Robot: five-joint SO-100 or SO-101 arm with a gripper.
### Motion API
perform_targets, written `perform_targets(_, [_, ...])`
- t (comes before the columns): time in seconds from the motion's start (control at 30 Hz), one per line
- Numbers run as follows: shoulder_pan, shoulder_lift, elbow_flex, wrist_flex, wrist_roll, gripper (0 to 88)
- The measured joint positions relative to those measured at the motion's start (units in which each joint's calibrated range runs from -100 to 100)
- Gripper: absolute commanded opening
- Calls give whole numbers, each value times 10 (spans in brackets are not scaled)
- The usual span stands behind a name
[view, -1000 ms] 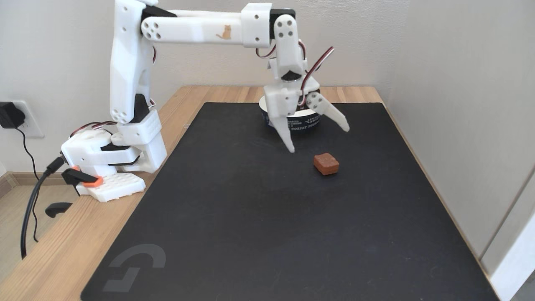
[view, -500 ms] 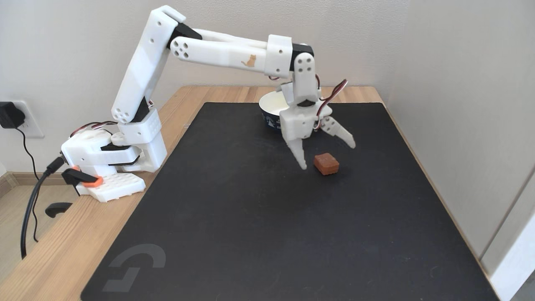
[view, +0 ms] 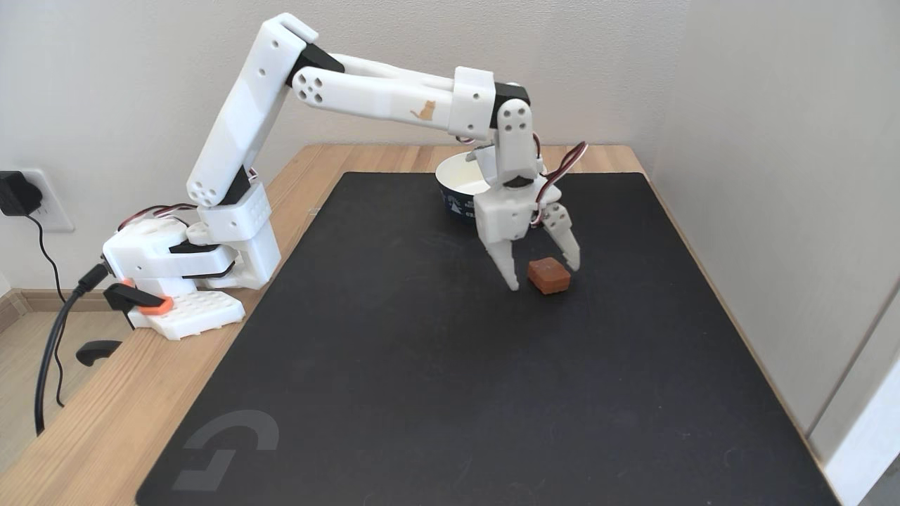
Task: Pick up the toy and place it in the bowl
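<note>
The toy [view: 549, 275], a small reddish-brown squarish block, lies on the black mat right of centre. My white gripper [view: 544, 276] reaches down over it, open, one fingertip on the toy's left and the other at its right rear, with small gaps on both sides. The bowl [view: 459, 192], cream-white inside and navy outside with white lettering, stands just behind the gripper at the mat's far edge; the wrist hides its right part.
A black mat [view: 422, 365] covers most of the wooden table [view: 91, 436]. The arm's base [view: 183, 274] is clamped at the left edge, with cables and a wall plug [view: 14, 193] beside it. A white wall panel [view: 773, 211] runs close along the table's right side.
The arm has stretched forward and down from in front of the bowl to the toy. The fingers have narrowed from wide open to a closer straddle of the block.
</note>
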Motion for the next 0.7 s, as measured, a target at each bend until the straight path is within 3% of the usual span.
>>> perform_targets(0.4, [2, -1, -9, -26, 0, 24])
perform_targets(0.57, [-34, -50, -12, -90, 1, 23])
perform_targets(0.7, [-66, -173, -14, -106, -47, 23])
